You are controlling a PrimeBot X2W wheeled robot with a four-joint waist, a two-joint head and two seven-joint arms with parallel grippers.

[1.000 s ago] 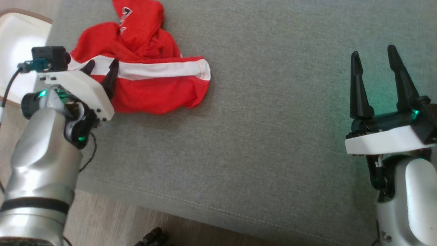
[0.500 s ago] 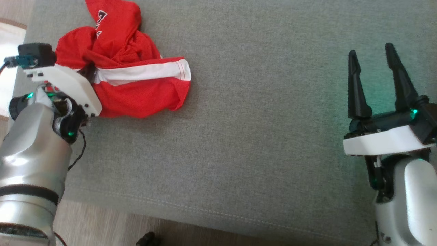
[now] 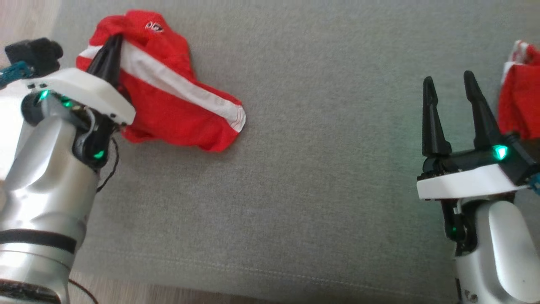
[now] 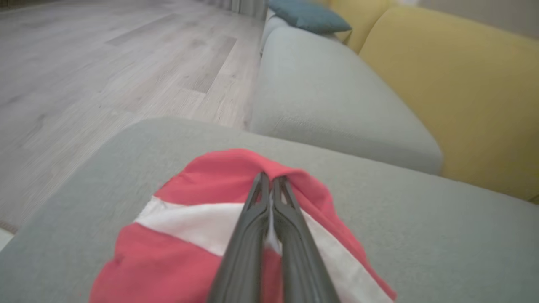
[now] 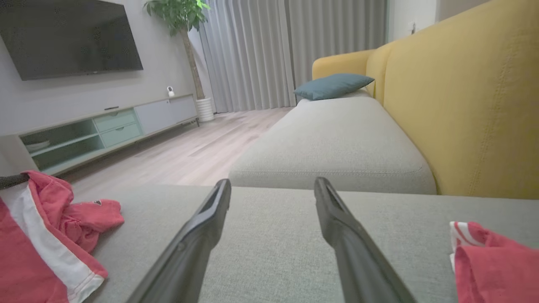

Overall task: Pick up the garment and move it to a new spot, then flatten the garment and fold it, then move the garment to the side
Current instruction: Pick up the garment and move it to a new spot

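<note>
Left gripper (image 4: 269, 182) clamped on a bunched fold of the red garment (image 3: 177, 122), white stripe (image 3: 185, 86) across it; the rest lies on the grey cushion (image 3: 320, 177), left end.
Right gripper (image 3: 448, 84) spread, empty; second red cloth (image 3: 518, 105) just beside it.
Judged: grasp made only; move, flatten, fold, set-aside remain.
Small white logo (image 3: 154, 26); unreadable.

Grey fabric cushion (image 3: 316, 177), red white-striped garment (image 3: 177, 122) crumpled at its left, second red cloth (image 3: 521, 105) at its right edge
</note>
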